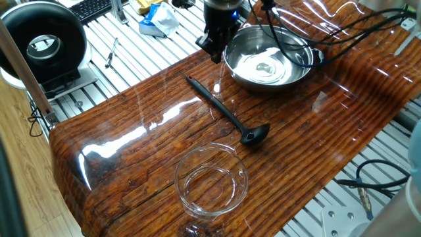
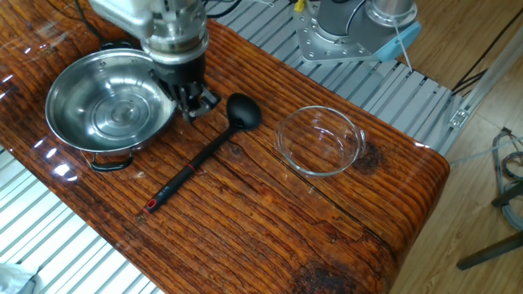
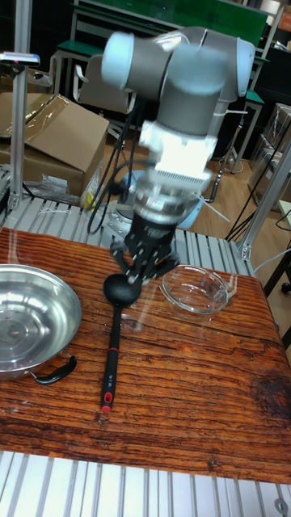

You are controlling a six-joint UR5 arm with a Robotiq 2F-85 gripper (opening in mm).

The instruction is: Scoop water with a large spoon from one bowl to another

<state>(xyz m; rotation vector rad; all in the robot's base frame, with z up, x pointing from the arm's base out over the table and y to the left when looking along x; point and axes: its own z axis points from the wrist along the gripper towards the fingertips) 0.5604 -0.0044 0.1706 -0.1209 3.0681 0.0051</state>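
Clearly we hover our gripper, empty but its finger spread unclear, beside the steel bowl, because the ladle lies ungrasped on the table.

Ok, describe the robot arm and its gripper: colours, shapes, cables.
The arm is built of thick grey cylindrical links with pale blue caps on several joints. Below sits a white boxy block, then a ribbed silver wrist ring. The gripper is black with short black fingers. Black cables trail from the wrist.
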